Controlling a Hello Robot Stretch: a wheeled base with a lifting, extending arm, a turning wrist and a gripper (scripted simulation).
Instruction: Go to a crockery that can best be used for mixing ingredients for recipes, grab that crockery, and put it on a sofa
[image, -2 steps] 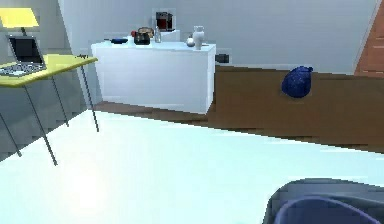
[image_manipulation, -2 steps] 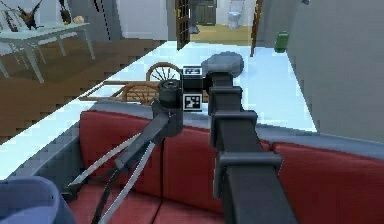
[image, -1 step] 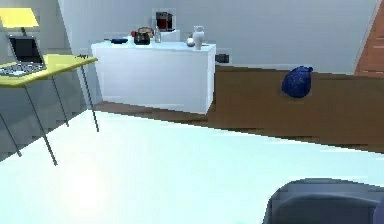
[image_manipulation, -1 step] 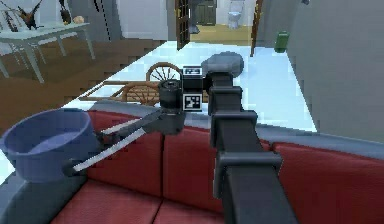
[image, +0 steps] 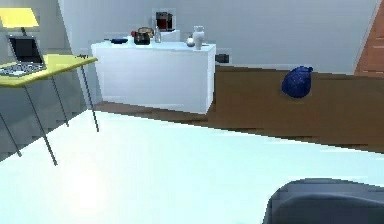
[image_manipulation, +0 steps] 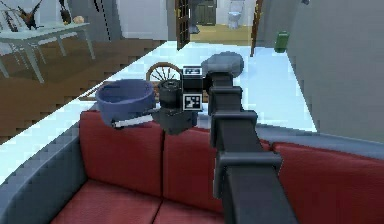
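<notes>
A blue-grey bowl (image_manipulation: 125, 97) hangs at the far end of my gripper (image_manipulation: 132, 118), just above the backrest of a red sofa (image_manipulation: 130, 160). The gripper holds the bowl. The dark arm bar (image_manipulation: 235, 140) rises from the arm side view's bottom edge across the sofa's backrest, with two white marker squares (image_manipulation: 190, 85) at its end. The sofa's red cushions run along the lower part of the arm side view, and its grey armrest (image_manipulation: 35, 175) is at the left.
Beyond the sofa are a round wooden wheel-like thing (image_manipulation: 163, 74), a grey lump (image_manipulation: 225, 65) and a white table (image_manipulation: 40, 40). The forward view has a white cabinet (image: 155, 75) with small items, a yellow desk (image: 45, 68) with a laptop (image: 22, 52), and a blue bag (image: 297, 81).
</notes>
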